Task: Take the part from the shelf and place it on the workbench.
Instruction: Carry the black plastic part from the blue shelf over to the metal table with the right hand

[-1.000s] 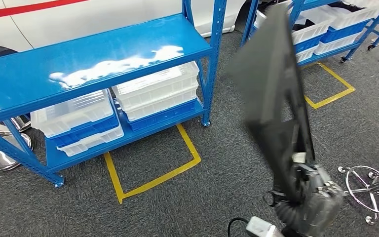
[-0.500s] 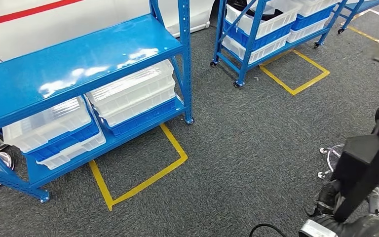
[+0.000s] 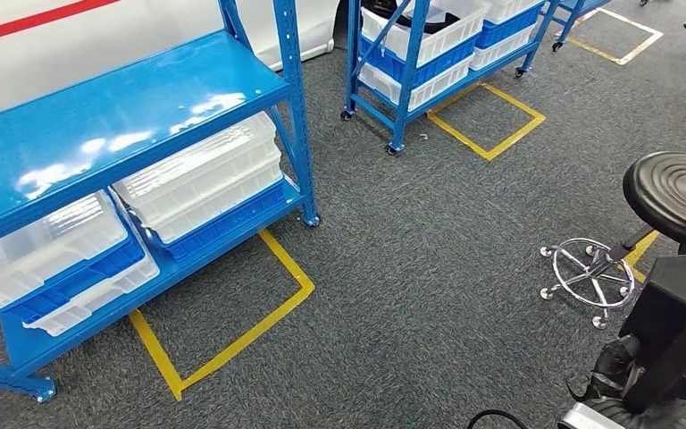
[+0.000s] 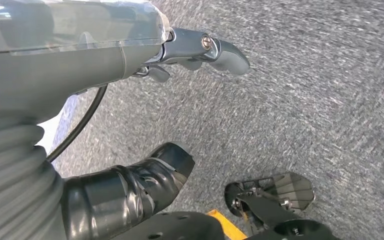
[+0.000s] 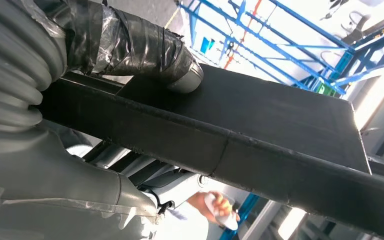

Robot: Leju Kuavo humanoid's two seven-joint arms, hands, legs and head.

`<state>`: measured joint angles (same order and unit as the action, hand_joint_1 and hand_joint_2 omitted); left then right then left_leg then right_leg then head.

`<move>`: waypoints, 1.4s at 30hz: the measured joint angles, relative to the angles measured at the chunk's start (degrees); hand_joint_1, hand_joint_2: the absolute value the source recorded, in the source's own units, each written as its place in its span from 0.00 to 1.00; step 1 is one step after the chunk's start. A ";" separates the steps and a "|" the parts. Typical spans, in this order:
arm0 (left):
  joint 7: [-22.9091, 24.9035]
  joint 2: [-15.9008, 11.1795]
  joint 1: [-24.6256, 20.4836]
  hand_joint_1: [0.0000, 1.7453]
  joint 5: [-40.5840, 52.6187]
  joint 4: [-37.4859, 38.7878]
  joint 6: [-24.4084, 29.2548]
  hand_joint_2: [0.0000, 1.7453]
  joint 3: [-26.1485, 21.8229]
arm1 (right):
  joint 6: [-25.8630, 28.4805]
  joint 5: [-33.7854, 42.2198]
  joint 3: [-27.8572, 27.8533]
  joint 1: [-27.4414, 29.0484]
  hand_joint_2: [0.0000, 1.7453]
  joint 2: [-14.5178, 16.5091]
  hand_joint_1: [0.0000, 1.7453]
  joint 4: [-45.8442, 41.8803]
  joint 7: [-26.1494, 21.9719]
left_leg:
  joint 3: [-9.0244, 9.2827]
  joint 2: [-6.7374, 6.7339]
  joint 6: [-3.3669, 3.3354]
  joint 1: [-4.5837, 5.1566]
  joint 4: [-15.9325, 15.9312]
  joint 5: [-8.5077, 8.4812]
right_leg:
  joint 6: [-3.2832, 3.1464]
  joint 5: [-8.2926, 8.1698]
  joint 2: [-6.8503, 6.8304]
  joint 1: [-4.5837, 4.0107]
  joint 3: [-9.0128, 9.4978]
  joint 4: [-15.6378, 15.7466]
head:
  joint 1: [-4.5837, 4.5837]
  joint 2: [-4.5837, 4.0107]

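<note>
The part [image 5: 260, 135], a flat black panel with a thick edge, is in the right hand [image 5: 105, 60]. In the right wrist view the taped thumb [image 5: 145, 50] presses on the panel's broad face while the rest of the hand lies under it, so the hand is clamped on the part. In the head view the part [image 3: 679, 313] stands tilted at the lower right corner, rising from the right hand [image 3: 643, 393], which sits low at the picture's edge over the grey carpet [image 3: 429, 268].

The left hand [image 4: 145, 185] holds nothing. In the left wrist view its thumb and one grey finger [image 4: 215, 47] stand apart, with blurred carpet between them; nothing touches them.

Just beside the part in the head view is a black round stool [image 3: 674, 192] with a chrome wheeled base [image 3: 589, 277]. Well to the left stands a blue shelf [image 3: 116, 116] with white and blue bins [image 3: 201, 179] on its lower level, over a yellow floor outline [image 3: 232, 335]. A second blue shelf [image 3: 411, 63] with bins stands farther back, by another yellow outline [image 3: 487, 121]. In the right wrist view a person's hand [image 5: 215, 205] shows beyond the part, holding something small and white; what it is cannot be told.
</note>
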<state>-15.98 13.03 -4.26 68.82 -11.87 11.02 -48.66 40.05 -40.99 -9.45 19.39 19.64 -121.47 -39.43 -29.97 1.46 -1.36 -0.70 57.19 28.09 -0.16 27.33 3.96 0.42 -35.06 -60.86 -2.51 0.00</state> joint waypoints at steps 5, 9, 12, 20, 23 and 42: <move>0.03 0.05 0.27 0.00 0.03 0.00 -0.07 1.00 -0.08 | 0.01 -0.61 -0.34 0.52 1.00 -0.01 1.00 -0.25 0.00 | 0.13 -2.88 -0.43 0.02 -0.47 -0.30 | 1.08 6.47 -3.36 0.48 -6.58 -13.94 | -0.10 0.00; 0.07 0.07 0.25 0.00 0.03 0.00 -0.07 1.00 -0.17 | 0.01 -0.81 -0.61 0.94 1.00 -0.01 1.00 -0.44 0.00 | 0.44 -4.76 0.29 0.06 -0.09 0.33 | 1.38 1.01 -5.25 0.89 -0.96 -3.53 | -0.10 0.00; 0.03 0.05 0.14 0.00 0.03 0.00 -0.05 1.00 -0.25 | 0.02 -0.85 -0.69 1.12 1.00 -0.01 1.00 -0.79 0.00 | 0.63 -5.52 1.30 0.38 0.20 0.85 | 0.51 0.30 -6.14 0.37 1.12 0.76 | -0.04 0.00; 0.04 0.07 0.27 0.00 0.15 0.00 -0.05 1.00 -0.29 | 0.03 -0.85 -0.97 1.21 1.00 0.14 1.00 -1.21 -0.02 | -6.64 -1.98 2.47 -0.03 16.62 9.54 | -1.95 -0.34 -3.01 0.09 0.77 1.33 | 0.00 0.00; 0.04 0.07 0.36 0.00 0.25 0.00 -0.04 1.00 -0.29 | 0.03 -0.67 -1.14 1.14 1.00 0.14 1.00 -1.19 -0.02 | -5.14 -1.52 1.79 0.06 12.70 5.26 | -2.00 -0.36 -1.29 -0.24 0.98 1.27 | 0.00 0.00; -0.44 -0.04 -0.02 0.00 1.04 0.00 -0.07 1.00 -0.79 | 0.02 0.38 -2.57 0.06 1.00 0.16 1.00 -1.03 -0.20 | 0.53 -5.16 1.22 0.36 -0.15 0.72 | 1.05 0.16 -6.03 0.85 1.22 1.24 | -0.11 0.00</move>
<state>-16.41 12.98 -4.29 69.86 -11.87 10.96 -49.46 40.07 -40.62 -12.02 19.45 19.80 -122.50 -39.63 -29.44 -3.70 -0.14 -0.34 57.04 28.81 0.90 27.48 -2.07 1.27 -33.84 -59.61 -2.63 0.00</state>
